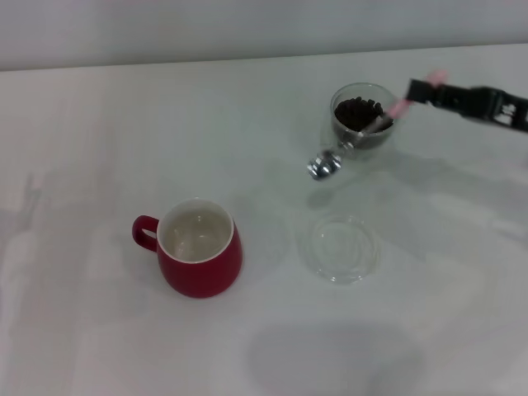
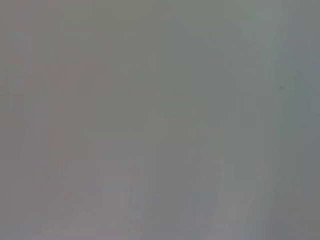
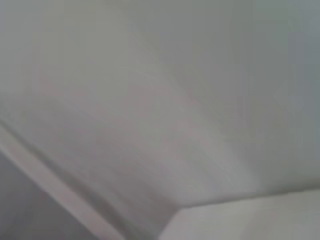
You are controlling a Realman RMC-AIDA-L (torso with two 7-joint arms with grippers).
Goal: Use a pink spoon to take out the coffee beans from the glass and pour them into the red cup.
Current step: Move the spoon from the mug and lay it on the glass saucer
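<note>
We are moving the spoon: our right gripper [image 1: 422,91] is clamped on the pink handle of the spoon [image 1: 394,111], whose bowl end hangs in front of the glass [image 1: 363,115] of beans. Next, we judge, comes laying the spoon in the clear dish, to the right of the red cup [image 1: 198,247] (near us, well apart from the glass). The left gripper is out of sight. The table [image 1: 99,132] is plain white; a shallow clear dish [image 1: 338,247] lies between.
</note>
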